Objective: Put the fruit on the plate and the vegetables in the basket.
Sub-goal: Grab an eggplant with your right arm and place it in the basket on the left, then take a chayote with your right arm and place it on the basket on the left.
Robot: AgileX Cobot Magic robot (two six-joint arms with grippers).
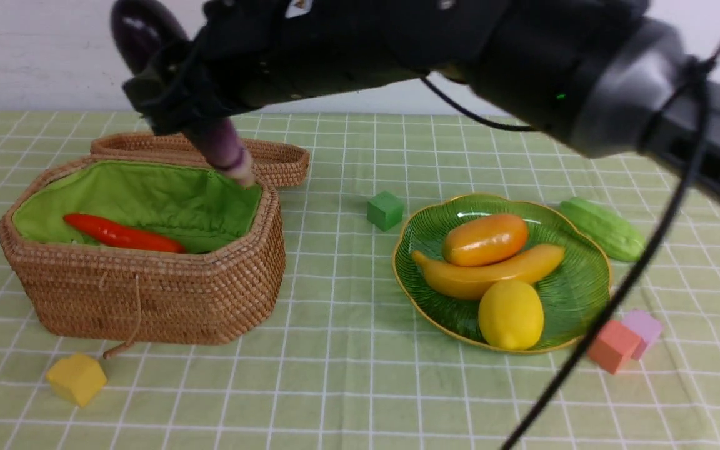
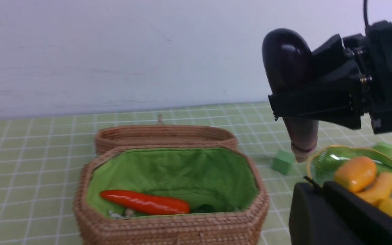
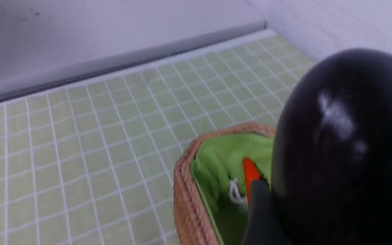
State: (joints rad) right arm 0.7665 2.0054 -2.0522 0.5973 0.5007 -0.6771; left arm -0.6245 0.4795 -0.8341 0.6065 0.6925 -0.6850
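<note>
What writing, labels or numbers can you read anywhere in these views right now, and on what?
None can be read.
White sticker on top of the right arm, cut off at the frame edge in the front view: too blurred and cropped to read.
Eggplant, basket, plate, green cube and yellow cube: no text visible.

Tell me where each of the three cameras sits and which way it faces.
Front view: between the arms, facing forward over the table; the right arm crosses the picture, its right gripper holding the eggplant above the basket.
Left wrist view: on the left arm, facing the basket; a dark part of the left gripper shows.
Right wrist view: on the right arm, looking down past the eggplant into the basket.
Shared: eggplant, basket, red chili pepper.
</note>
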